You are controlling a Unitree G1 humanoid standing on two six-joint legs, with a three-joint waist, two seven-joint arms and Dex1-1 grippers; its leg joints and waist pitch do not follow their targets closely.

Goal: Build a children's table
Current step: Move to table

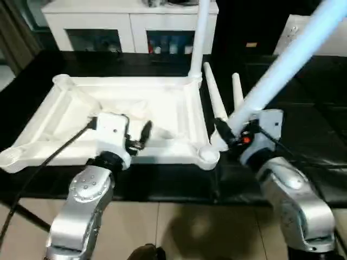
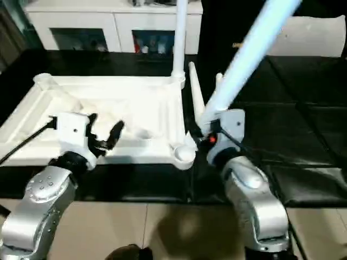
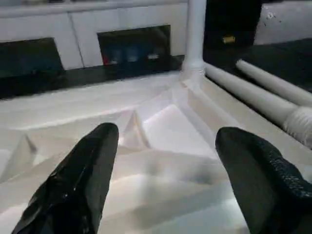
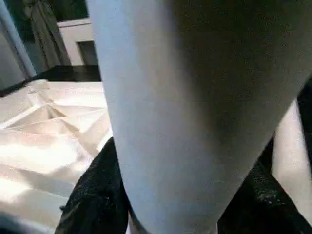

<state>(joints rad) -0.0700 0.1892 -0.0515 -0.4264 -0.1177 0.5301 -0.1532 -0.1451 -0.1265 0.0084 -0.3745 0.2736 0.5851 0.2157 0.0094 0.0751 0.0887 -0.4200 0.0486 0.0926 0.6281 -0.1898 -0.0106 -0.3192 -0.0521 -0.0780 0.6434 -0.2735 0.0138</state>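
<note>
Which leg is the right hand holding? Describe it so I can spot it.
Start at the upturned table top on the black surface. At its near right corner, the right hand grips a leg slanting up and to the right. Unlike the upright leg in the far corner and the two legs lying flat, it is tilted in the air.

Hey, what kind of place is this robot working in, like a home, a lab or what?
Probably an indoor lab or demo room furnished like a home. A white cabinet with glass-fronted compartments stands behind the black work surface, the floor is pale tile, and an upturned white table top lies there for assembly.
</note>
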